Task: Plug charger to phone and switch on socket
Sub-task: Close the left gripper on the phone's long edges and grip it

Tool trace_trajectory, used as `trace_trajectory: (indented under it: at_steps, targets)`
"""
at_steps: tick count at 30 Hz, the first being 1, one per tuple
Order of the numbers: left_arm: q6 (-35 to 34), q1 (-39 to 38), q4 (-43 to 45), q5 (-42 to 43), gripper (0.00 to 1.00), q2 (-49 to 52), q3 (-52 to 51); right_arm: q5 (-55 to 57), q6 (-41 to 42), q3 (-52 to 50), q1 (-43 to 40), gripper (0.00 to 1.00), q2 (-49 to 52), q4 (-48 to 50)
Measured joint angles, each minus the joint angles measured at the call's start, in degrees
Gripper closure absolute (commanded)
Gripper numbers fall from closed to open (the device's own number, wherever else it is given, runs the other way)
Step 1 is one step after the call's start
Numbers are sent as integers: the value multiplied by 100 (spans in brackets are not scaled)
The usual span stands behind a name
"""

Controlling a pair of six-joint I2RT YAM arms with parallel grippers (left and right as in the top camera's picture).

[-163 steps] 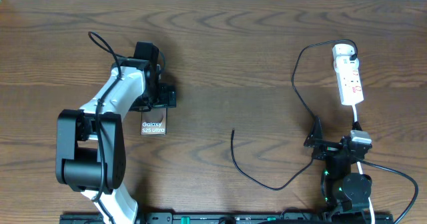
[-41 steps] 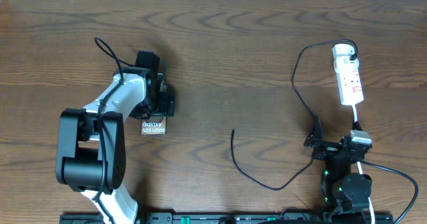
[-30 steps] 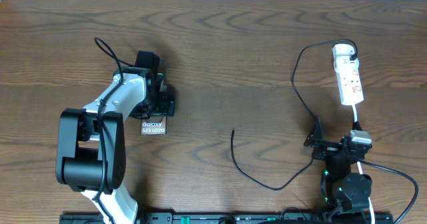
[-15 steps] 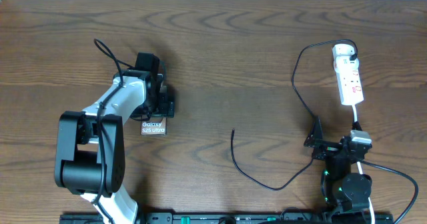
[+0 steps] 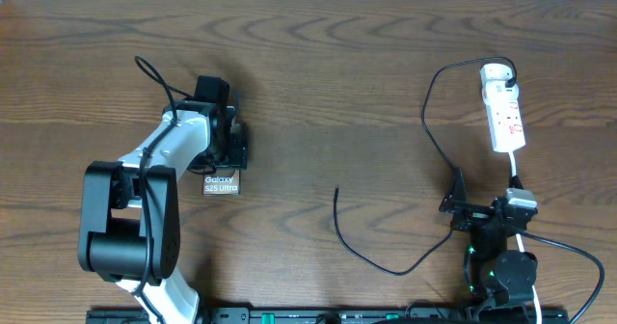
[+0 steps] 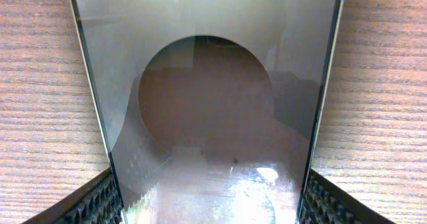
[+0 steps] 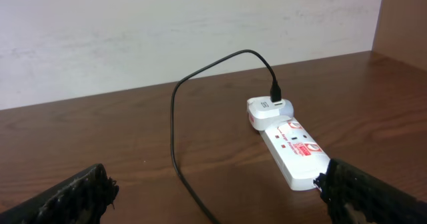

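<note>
Left gripper (image 6: 210, 192): jaws have narrowed about the phone (image 5: 221, 182), which lies flat on the bench (image 5: 337, 64). The pads (image 6: 93, 204) now stand at its long edges, though a firm grip cannot be confirmed. Right gripper (image 7: 213, 177): jaws fully spread, empty, parked facing the socket (image 5: 505, 117). The charger (image 5: 386, 266) lies loose mid-bench, its tip well apart from the phone. Judgement: phone being secured; plugging and switching not yet begun.

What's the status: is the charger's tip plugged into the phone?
No, the charger's free tip lies on the bare table, well apart from the phone.
</note>
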Motion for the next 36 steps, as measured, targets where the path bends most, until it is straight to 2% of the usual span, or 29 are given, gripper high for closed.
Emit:
trace_trajectory:
  at_steps: [2, 12, 15, 17, 32, 36]
  targets:
    - [-9, 0, 4, -9, 12, 0, -4, 0, 0, 0, 0, 1, 0, 0]
    - [7, -24, 11, -7, 12, 0, -9, 0, 0, 0, 0, 1, 0, 0]
    - [9, -24, 11, -7, 22, 0, -9, 0, 0, 0, 0, 1, 0, 0]
    - [24, -22, 11, -7, 24, 0, -9, 0, 0, 0, 0, 1, 0, 0]
    - [20, -9, 11, -7, 25, 0, -9, 0, 0, 0, 0, 1, 0, 0]
    - [24, -4, 9, -2, 30, -7, -9, 0, 0, 0, 0, 1, 0, 0]
